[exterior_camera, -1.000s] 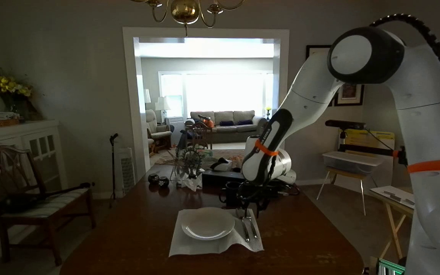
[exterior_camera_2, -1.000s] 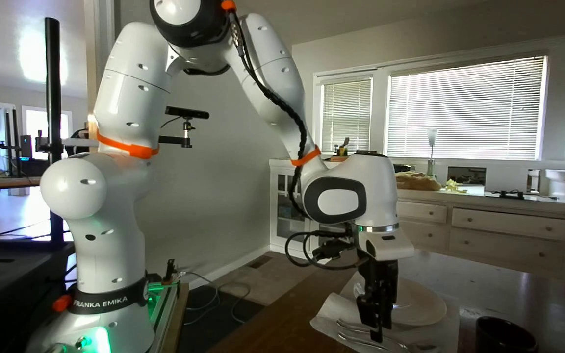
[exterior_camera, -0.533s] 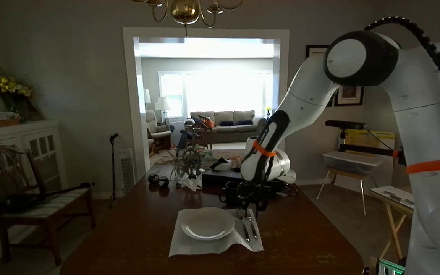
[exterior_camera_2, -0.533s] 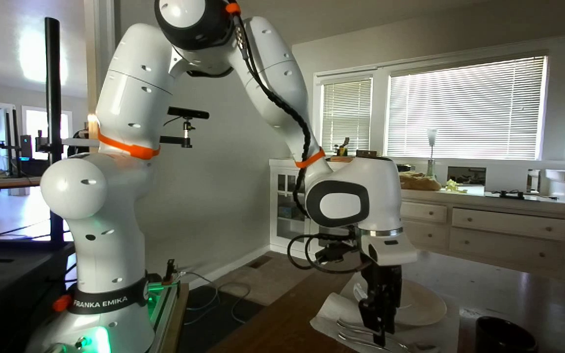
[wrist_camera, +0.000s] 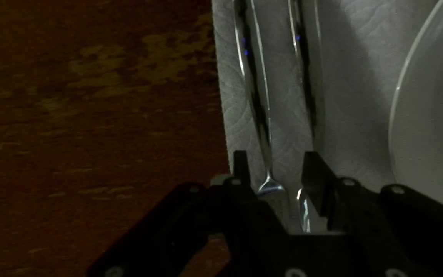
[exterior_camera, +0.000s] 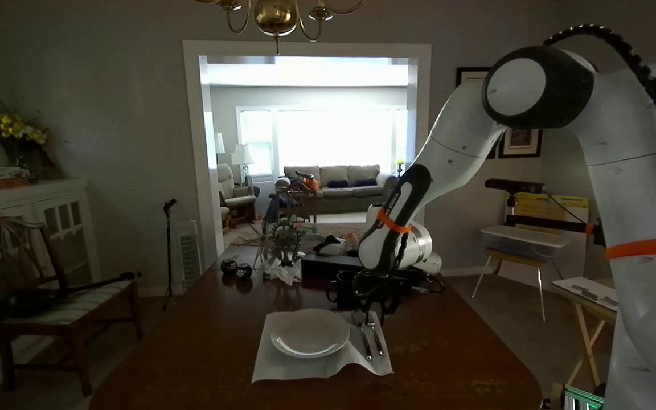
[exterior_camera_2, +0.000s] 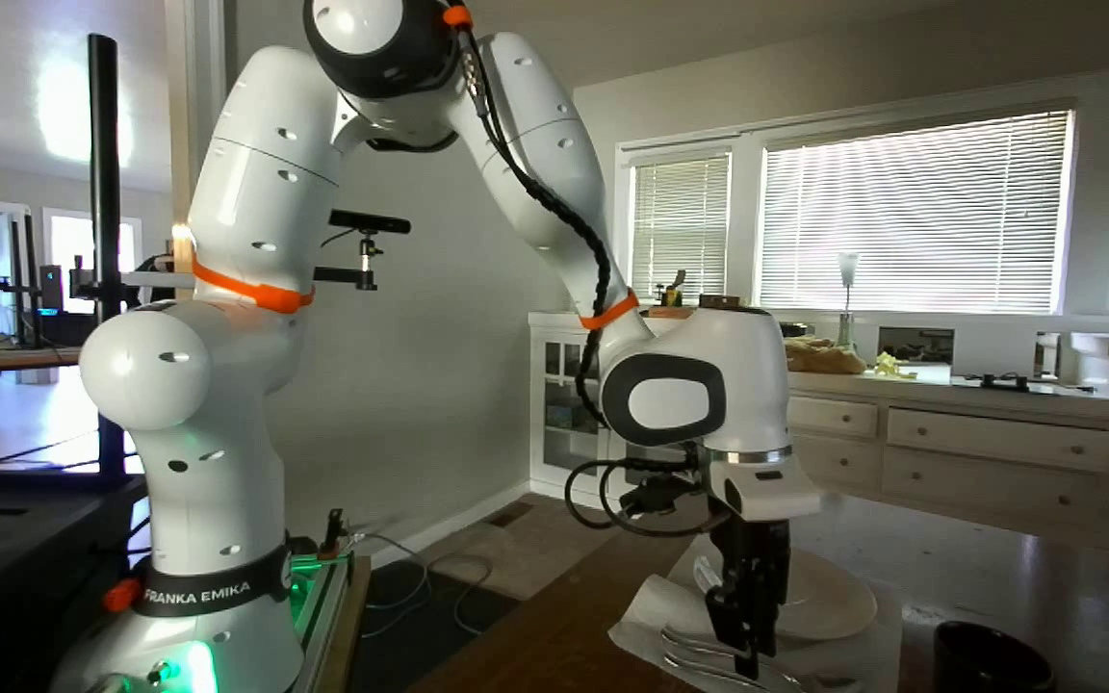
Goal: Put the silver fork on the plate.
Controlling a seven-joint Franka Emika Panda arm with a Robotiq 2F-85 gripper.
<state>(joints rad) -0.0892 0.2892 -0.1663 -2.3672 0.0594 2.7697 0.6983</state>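
Wrist view: jaws parted, straddling the silver fork (wrist_camera: 260, 109) — utensil (wrist_camera: 309, 75) at three o'clock, part-hidden by one jaw, may be pinched too.

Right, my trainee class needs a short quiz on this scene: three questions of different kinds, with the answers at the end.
1. Fill the blank: the plate sits on a pale ____ on the brown table.
2. True or false: the gripper is shut tight on the silver fork.
3. Multiple choice: in the wrist view, which lies closer to the plate?
A) the silver fork
B) the other cutlery piece
C) both equally close

Key:
1. placemat
2. False: it stands open, with the silver fork showing in the gap.
3. B
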